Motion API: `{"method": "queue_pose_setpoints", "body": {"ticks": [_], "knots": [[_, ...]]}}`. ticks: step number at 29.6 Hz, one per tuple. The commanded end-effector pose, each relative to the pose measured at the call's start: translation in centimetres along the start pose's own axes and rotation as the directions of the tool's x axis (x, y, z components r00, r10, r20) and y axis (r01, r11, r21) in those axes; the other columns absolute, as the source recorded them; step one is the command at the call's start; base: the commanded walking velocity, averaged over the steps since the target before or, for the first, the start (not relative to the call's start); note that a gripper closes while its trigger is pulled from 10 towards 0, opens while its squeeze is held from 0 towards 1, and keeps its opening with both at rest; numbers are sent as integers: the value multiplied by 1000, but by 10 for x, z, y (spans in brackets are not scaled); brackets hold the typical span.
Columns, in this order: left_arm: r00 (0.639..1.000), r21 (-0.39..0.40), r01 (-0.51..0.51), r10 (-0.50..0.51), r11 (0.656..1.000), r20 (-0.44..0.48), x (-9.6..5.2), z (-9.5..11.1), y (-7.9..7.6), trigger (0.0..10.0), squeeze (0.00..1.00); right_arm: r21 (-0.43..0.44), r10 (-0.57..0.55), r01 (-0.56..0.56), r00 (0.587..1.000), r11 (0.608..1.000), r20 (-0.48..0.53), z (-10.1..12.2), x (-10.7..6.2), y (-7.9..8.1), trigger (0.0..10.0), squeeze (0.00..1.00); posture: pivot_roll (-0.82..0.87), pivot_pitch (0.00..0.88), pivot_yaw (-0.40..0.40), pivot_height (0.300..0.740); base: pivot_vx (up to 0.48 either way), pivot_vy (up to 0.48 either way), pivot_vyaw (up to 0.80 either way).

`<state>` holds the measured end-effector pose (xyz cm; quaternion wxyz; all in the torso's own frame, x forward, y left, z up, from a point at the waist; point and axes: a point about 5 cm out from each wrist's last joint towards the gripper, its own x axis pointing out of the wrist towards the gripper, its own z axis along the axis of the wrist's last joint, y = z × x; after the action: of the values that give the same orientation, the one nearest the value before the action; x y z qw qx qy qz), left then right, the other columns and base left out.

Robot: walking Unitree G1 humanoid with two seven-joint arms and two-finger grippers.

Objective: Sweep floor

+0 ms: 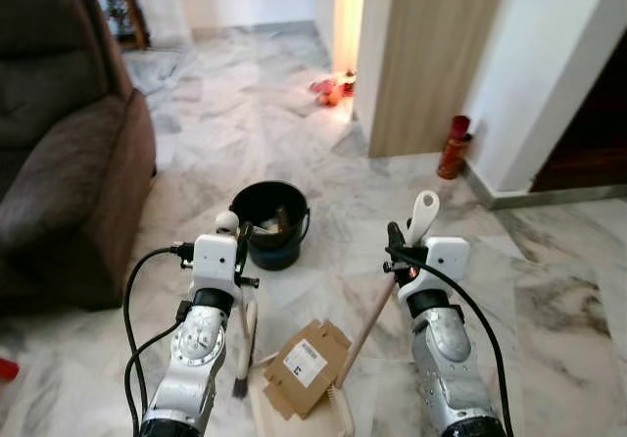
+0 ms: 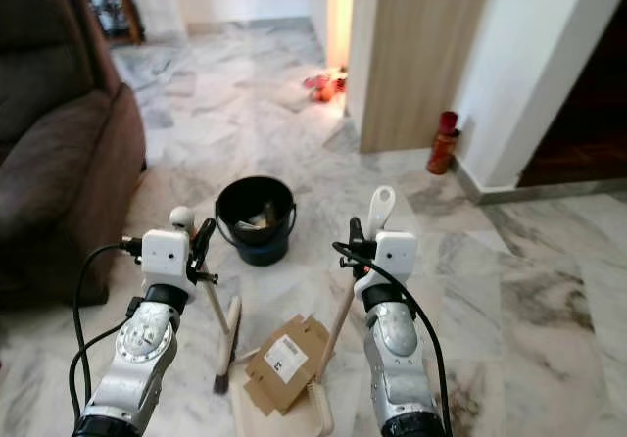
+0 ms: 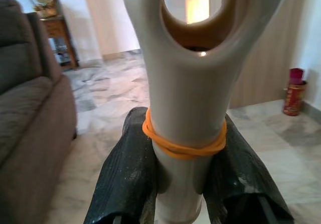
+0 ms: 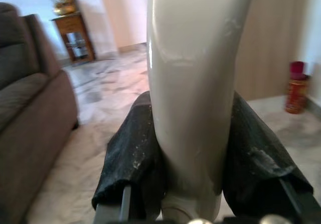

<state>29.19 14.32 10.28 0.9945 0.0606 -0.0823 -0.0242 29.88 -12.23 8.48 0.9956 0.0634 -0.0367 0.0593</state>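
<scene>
Ahead, black bucket point(image 1: 269, 223) with scraps inside, near cardboard point(image 1: 307, 364).

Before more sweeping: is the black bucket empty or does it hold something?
Not empty. The upright black bucket holds some pale scraps at its bottom; what they are, cannot tell.

Head stereo downward; wrist views close-up.

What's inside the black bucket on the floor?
The bucket holds some pale and brownish scraps of rubbish near its bottom. What they are is too small to tell, and the near wall hides whatever lies against it.
</scene>
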Motion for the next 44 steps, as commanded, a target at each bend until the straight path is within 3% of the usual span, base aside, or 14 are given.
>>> {"method": "queue_pose_setpoints", "body": {"ticks": [1,44], "knots": [[999,23,-7,6,1000,39,4,9,1,10000,0,26,8,-10,998,1000,60,13,5,3,10000,0,29,0,29,740,255,0,0],[999,19,-3,2,1000,40,5,9,-1,10000,0,16,39,-40,997,999,59,14,5,7,10000,0,28,0,31,740,276,0,128]]}}
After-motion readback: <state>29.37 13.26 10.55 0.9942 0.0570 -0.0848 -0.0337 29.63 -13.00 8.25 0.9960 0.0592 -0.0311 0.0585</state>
